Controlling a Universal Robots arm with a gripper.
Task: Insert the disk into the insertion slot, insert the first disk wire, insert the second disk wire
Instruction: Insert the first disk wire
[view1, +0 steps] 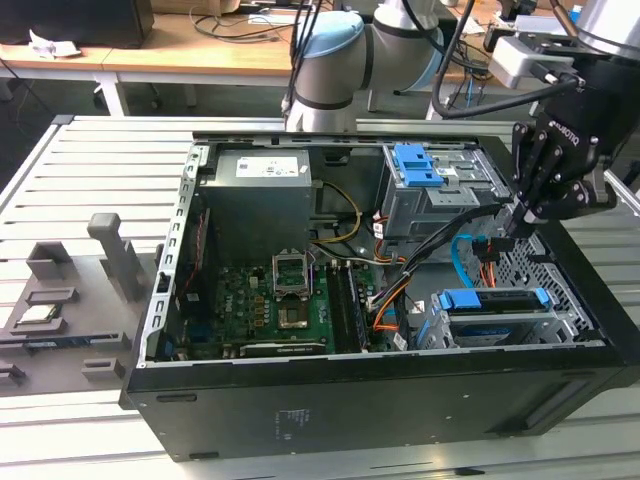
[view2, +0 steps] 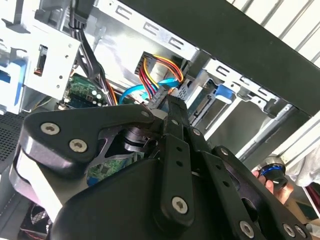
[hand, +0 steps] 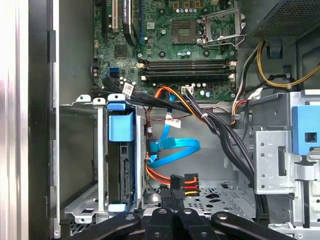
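Orange-red-blk first disk wire (hand: 190, 183) was pinched at its plug in my gripper (hand: 173, 191), jaws nearly closed, nr the disk (hand: 121, 152).

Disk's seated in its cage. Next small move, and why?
Probably ease the first disk wire toward the disk. The gripper looks shut on its black plug, the disk sits in the insertion slot, and the plug is apart from it.

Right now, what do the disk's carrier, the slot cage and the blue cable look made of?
Carrier: likely moulded plastic, uniform bright blue, smooth. Cage: sheet metal, dull grey, folded edges and punched holes. Cable: probably plastic-sheathed, flat light-blue ribbon bending in a loose loop.
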